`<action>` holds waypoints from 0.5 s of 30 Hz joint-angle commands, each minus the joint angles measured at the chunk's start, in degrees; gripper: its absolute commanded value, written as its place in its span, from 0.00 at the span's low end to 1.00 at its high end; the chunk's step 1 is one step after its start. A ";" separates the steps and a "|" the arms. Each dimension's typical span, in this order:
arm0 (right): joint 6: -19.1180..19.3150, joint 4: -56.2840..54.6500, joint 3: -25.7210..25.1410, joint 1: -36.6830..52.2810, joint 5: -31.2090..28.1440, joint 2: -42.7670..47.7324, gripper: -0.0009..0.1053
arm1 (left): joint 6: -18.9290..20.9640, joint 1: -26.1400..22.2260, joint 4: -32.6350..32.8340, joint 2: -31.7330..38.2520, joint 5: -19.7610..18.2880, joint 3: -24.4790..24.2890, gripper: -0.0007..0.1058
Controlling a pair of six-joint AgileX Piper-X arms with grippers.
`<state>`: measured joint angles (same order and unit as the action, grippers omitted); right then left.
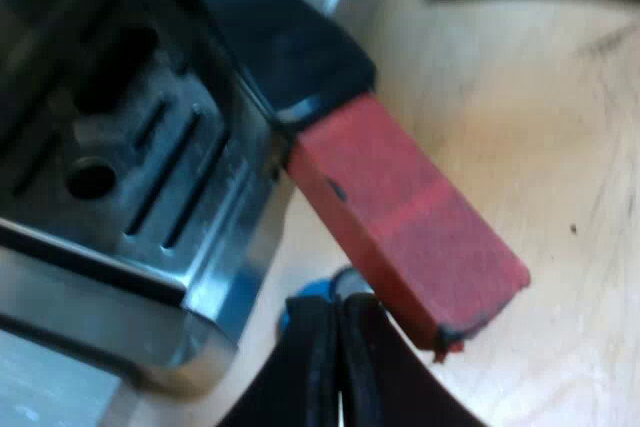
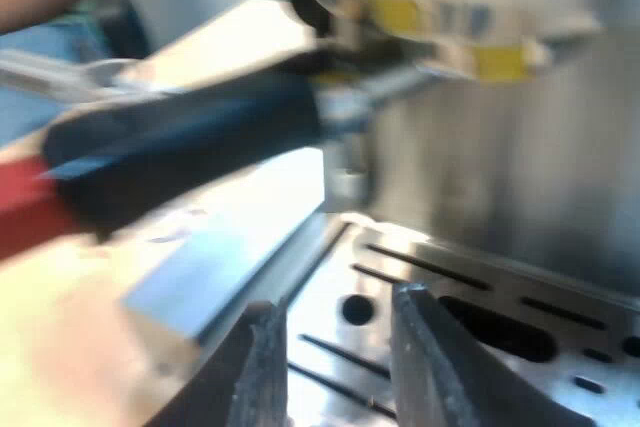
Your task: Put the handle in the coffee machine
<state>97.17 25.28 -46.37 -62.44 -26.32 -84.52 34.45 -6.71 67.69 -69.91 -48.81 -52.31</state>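
Left gripper (image 1: 340, 305): clenched, empty; red end (image 1: 410, 232) just past its tips.
Right gripper (image 2: 338, 305): fingers apart, empty, above tray (image 2: 480, 282).
Handle (image 2: 190, 142): ahead of right gripper, at machine (image 2: 500, 147) front.

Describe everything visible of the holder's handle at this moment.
The handle is a dark matte bar ending in a squared red block, scuffed at its tip. It juts from the front of the espresso machine above the slotted metal drip tray, its red end reaching past the tray's edge over the pale table. Whether it is locked in I cannot tell. The left tool, shut, sits close by the red tip; contact is unclear.
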 commanded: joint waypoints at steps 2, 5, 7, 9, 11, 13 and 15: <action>0.45 -6.61 -0.02 -1.97 1.35 6.35 0.28 | 1.81 0.49 1.10 0.46 1.71 0.28 0.01; 0.47 -10.57 -0.02 -3.08 1.35 9.95 0.28 | 6.50 0.49 -1.15 0.46 2.30 0.28 0.01; 0.47 -12.30 -0.02 -3.65 1.35 12.18 0.28 | 8.47 0.49 -2.87 0.46 3.08 0.28 0.01; 0.47 -14.00 -0.02 -4.07 1.35 14.17 0.28 | 10.18 0.49 -4.10 0.46 3.29 0.28 0.01; 0.47 -16.43 -0.02 -4.52 1.35 16.81 0.28 | 11.65 0.49 -4.91 0.46 3.99 0.28 0.01; 0.47 -18.69 -0.02 -4.50 1.35 18.72 0.28 | 11.63 0.49 -4.78 0.46 3.99 0.28 0.01; 0.47 -20.64 -0.02 -4.50 1.16 20.40 0.28 | 11.63 0.49 -4.78 0.46 3.99 0.28 0.01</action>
<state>97.08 5.34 -46.37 -66.86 -25.14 -64.73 45.29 -6.52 62.98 -69.91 -45.51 -52.17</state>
